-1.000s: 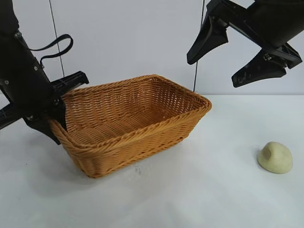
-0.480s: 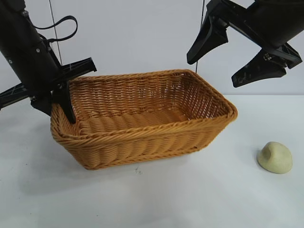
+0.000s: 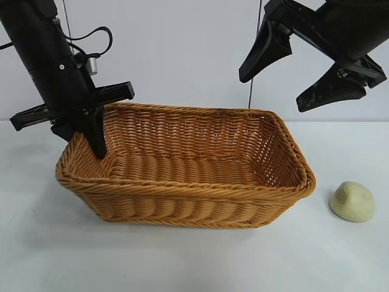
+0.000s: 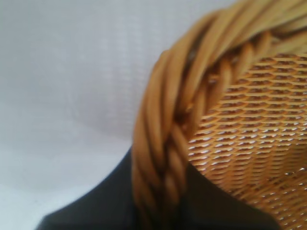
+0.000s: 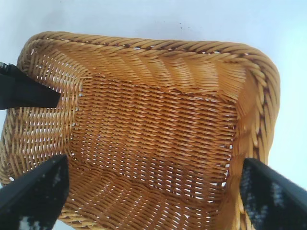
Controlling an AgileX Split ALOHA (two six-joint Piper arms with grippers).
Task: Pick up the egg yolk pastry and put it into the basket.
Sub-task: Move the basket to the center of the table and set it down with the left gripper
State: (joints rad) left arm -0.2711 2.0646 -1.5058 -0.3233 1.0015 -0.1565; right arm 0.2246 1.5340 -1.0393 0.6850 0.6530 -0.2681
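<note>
White table (image 3: 194, 261), pale wall — left gripper (image 3: 91, 137) clamps basket (image 3: 200, 201) rim; right gripper (image 3: 292, 76) agape.

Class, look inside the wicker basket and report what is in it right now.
The basket holds nothing loose, only bare weave. One finger of the left hand, gripping the rim, reaches inside. The egg yolk pastry lies outside on the table. The near wall's inner face is hidden.

The right gripper (image 5: 153, 201) is hanging spread wide above the basket (image 5: 158, 48), while the left gripper's finger (image 5: 24, 91) is reaching inside one end wall.
</note>
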